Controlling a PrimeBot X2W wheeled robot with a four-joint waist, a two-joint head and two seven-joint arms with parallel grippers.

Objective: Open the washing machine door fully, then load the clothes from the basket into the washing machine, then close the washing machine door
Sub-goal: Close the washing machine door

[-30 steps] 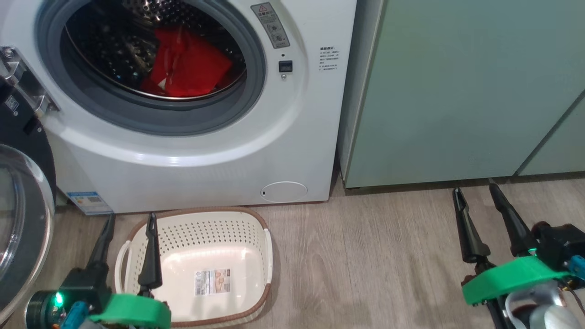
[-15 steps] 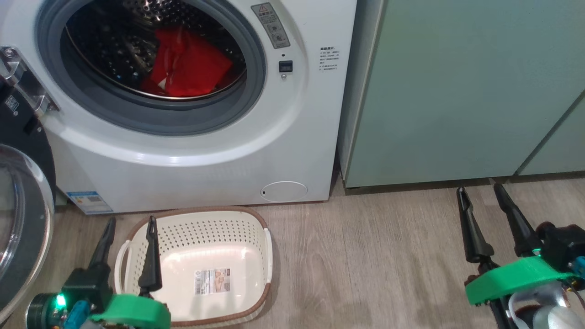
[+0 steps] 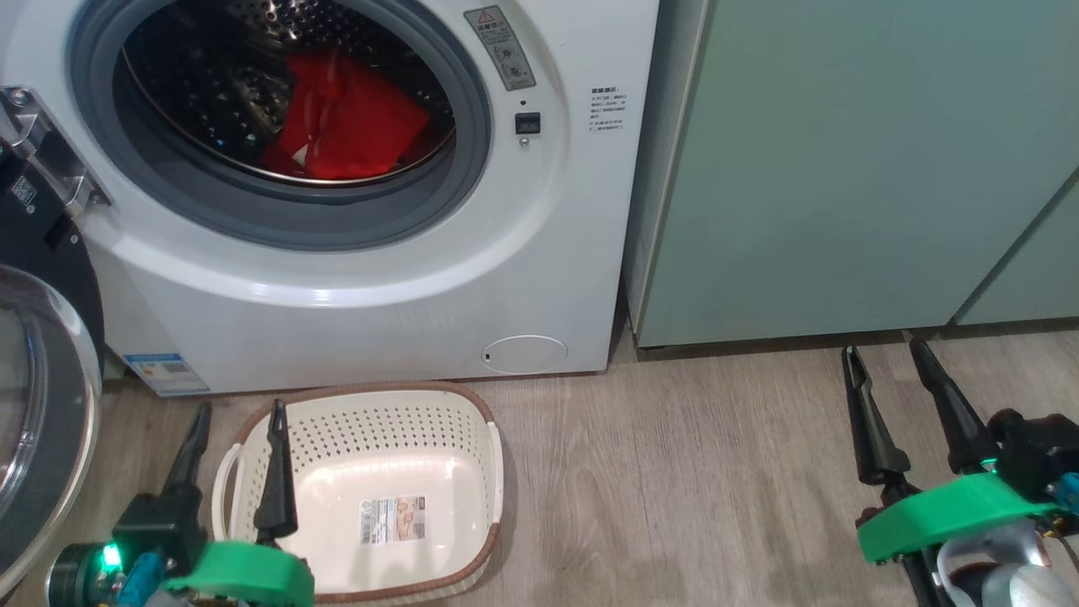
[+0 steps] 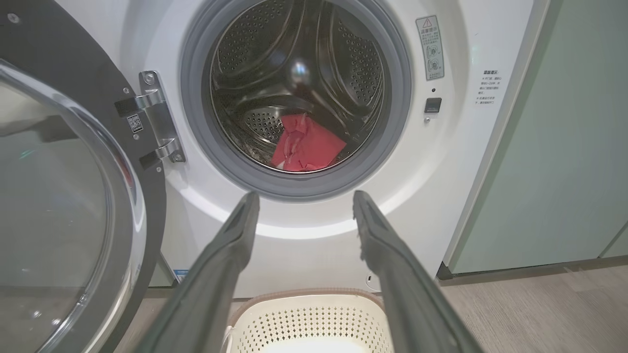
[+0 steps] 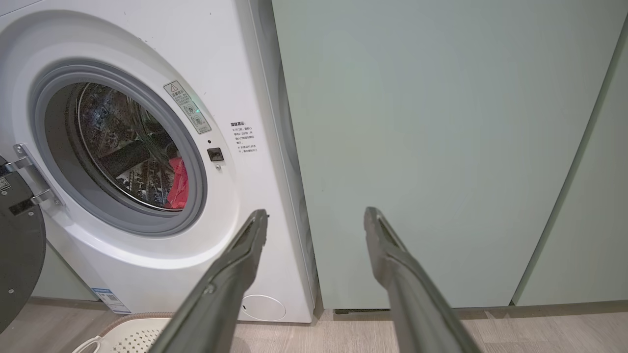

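The white washing machine (image 3: 379,278) stands with its round door (image 3: 38,405) swung wide open to the left on its hinge. The red clothes (image 3: 346,122) lie inside the steel drum, also seen in the left wrist view as a red heap (image 4: 306,149). The cream basket (image 3: 472,421) sits on the floor before the machine, holding just a label on its bottom. My left gripper (image 3: 238,413) hovers open above the basket's left end, nothing between its fingers. My right gripper (image 3: 885,350) stands open over the floor at the right, holding nothing.
Pale green cabinets (image 3: 843,169) stand directly right of the machine. Grey wood-look floor (image 3: 674,472) stretches between the basket and my right gripper. The open door's glass bowl (image 4: 54,206) bulges close beside my left arm.
Almost nothing moves: my right gripper has kept almost the same place in the head view. The clothes, basket and door stay as they were.
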